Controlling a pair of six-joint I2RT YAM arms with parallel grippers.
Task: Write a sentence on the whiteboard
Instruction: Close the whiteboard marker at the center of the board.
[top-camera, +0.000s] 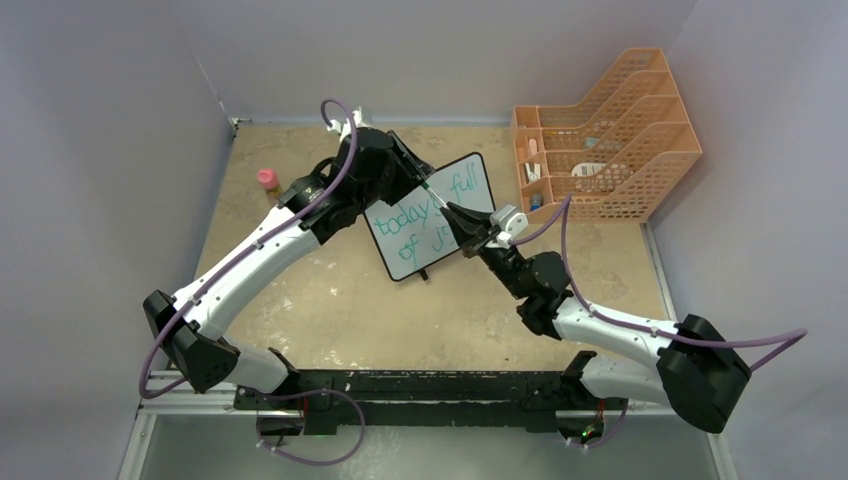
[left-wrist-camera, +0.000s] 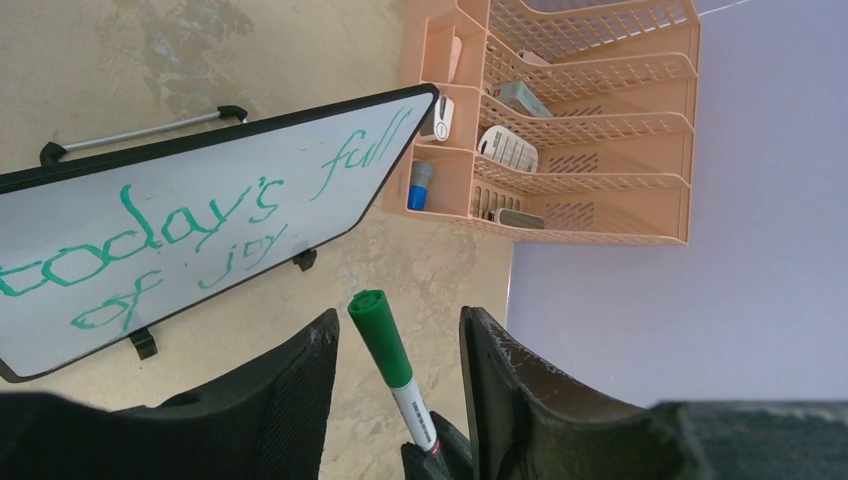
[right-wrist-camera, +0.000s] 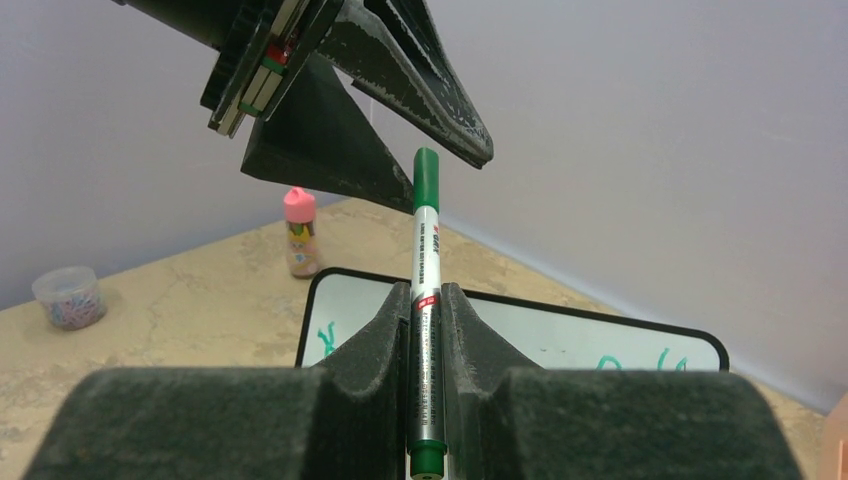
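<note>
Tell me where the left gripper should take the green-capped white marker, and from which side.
Grip the green cap: that end juts clear of the right gripper, which clamps the barrel. Best come end-on along the green-capped white marker, with the left gripper straddling the cap.

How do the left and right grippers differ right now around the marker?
The right gripper is shut on the green marker; the left gripper is open. The right clamps the barrel; the left brackets the cap end, with a gap showing on each side. Both are lined up on that one marker.
</note>
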